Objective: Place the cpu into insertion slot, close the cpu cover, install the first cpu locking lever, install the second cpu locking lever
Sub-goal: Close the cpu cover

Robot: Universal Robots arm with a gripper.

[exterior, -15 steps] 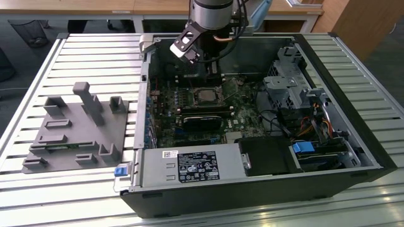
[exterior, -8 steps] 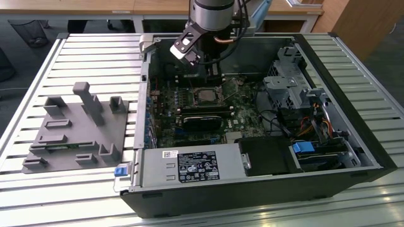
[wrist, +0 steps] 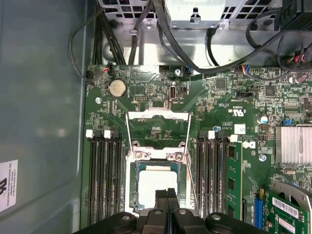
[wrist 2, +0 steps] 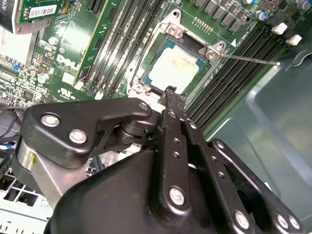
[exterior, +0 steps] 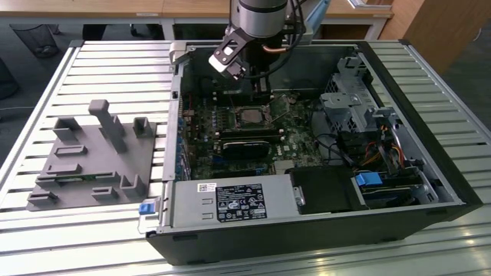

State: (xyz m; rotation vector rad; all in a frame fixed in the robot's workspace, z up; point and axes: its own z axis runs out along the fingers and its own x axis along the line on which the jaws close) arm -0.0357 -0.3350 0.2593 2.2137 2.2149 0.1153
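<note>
The cpu (wrist 2: 173, 66) (wrist: 155, 184) lies flat in the insertion slot (exterior: 249, 117) on the green board, its pale metal face up. The silver cpu cover (wrist 2: 146, 51) (wrist: 130, 180) stands open at one side of the socket, and the chip lies bare. A thin locking lever (wrist 2: 248, 59) sticks out sideways from one socket corner, and wire arms (wrist: 127, 131) reach away from the socket over the board. My gripper (wrist 2: 170, 96) (wrist: 167, 197) (exterior: 263, 92) is shut with nothing between its fingers. Its tips hover at the socket's edge; whether they touch it I cannot tell.
The board sits inside an open black computer case (exterior: 429, 172). Long black memory slots (wrist: 105, 180) flank the socket. A power supply (exterior: 230, 202), a drive cage (exterior: 353, 103) and cables (wrist: 204, 68) crowd the case. A grey fixture tray (exterior: 92, 155) lies at the exterior view's left.
</note>
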